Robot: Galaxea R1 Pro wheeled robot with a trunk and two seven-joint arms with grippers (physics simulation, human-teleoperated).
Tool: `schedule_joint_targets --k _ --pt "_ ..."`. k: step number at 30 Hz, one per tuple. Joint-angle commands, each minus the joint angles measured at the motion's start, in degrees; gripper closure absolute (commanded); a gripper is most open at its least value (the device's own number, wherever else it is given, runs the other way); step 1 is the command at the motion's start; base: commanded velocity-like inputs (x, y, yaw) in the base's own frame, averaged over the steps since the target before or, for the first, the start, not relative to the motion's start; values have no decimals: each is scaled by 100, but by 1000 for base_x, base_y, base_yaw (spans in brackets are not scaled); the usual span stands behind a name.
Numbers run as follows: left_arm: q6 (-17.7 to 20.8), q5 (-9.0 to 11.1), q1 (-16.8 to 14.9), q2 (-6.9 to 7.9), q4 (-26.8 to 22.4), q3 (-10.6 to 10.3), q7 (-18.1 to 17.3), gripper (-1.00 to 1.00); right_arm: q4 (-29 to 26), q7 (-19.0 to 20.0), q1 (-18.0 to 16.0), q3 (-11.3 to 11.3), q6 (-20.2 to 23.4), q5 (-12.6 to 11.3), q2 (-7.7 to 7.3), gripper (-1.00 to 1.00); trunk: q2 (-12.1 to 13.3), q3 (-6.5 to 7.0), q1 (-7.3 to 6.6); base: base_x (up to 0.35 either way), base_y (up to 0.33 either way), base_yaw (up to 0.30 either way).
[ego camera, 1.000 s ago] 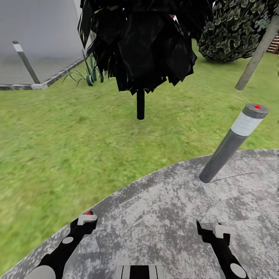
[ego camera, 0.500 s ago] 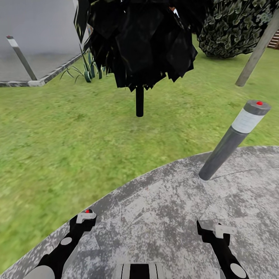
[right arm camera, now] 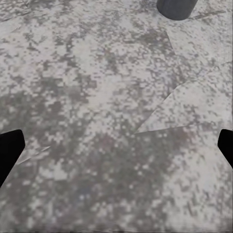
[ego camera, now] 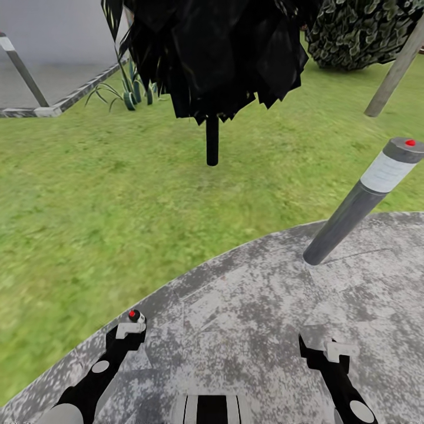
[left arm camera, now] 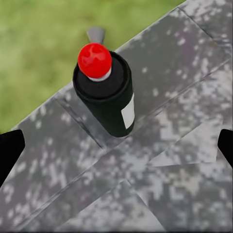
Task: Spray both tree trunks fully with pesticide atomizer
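Note:
The pesticide atomizer (left arm camera: pixel 104 92) is a short black bottle with a red knob and a white label. It stands upright on the round grey paved patch (ego camera: pixel 253 318). In the head view its red knob (ego camera: pixel 134 315) peeks out just beyond my left gripper (ego camera: pixel 131 331). That left gripper (left arm camera: pixel 116 150) is open, its black fingertips (left arm camera: pixel 9 150) wide apart, with the bottle ahead of the gap and untouched. My right gripper (ego camera: pixel 327 348) hangs open over bare paving (right arm camera: pixel 116 150). A pale tree trunk (ego camera: pixel 396 68) rises at the far right.
A tall grey post (ego camera: pixel 360 203) with a light band and red dot stands on the patch ahead of my right arm. A similar post (ego camera: pixel 20 68) is far left by a stone kerb. A black-leaved small tree (ego camera: pixel 212 141) and a dark bush (ego camera: pixel 359 32) stand on the grass.
The whole view has shifted a little: the camera moved, so the post sits further right and the black tree looms larger. Both grippers hold the same pose.

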Motion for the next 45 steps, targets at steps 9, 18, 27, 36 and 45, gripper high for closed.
schedule_joint_targets --k 9,18,27,36,45 --pt "-34 -43 -3 4 4 45 12 -100 11 2 -4 -2 -16 5 0 -100 -3 -26 1 0 0 0" --pt "-34 -36 0 6 4 46 19 -100 12 2 -1 -2 -16 5 0 -100 -3 -26 1 55 0 0" --pt "-34 -36 -3 1 4 49 19 -100 13 2 1 -2 -16 5 0 -100 -3 -26 1 56 0 0" --pt "-34 -36 -3 -3 4 48 26 -100 10 2 -1 -2 -16 5 0 -100 -3 -26 1 70 0 0" --pt "-304 -36 1 -3 11 23 26 -100 13 2 -2 -1 -16 5 0 -100 -3 -31 1 3 0 0"
